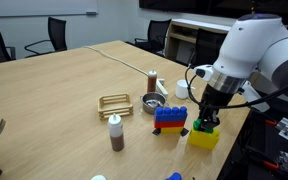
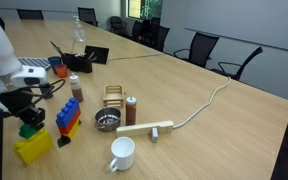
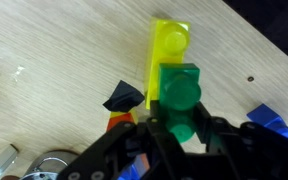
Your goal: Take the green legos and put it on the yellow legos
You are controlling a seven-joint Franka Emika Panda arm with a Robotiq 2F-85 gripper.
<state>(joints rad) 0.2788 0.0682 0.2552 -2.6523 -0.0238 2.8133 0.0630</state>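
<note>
holding: gripper point(image 1: 205, 117) clamped on the green legos point(image 1: 204, 126), jaws pinching its sides
green legos position: right above the yellow legos point(image 1: 204, 139) near the table point(image 1: 74, 80) edge; seated or just touching, cannot tell
wrist view: green legos point(image 3: 181, 92) covers the near end of the yellow legos point(image 3: 169, 42)
doing it well: square the edges, line up studs, press straight down, then open without twisting
hazard: blue-and-red stack point(image 1: 169, 118) just beside; steer clear of it

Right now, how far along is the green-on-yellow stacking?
Done: the gripper has the green legos clamped. In hand: it holds the brick over one end of the yellow legos; whether they touch is unclear. Left: seat it on the studs and release.
</note>
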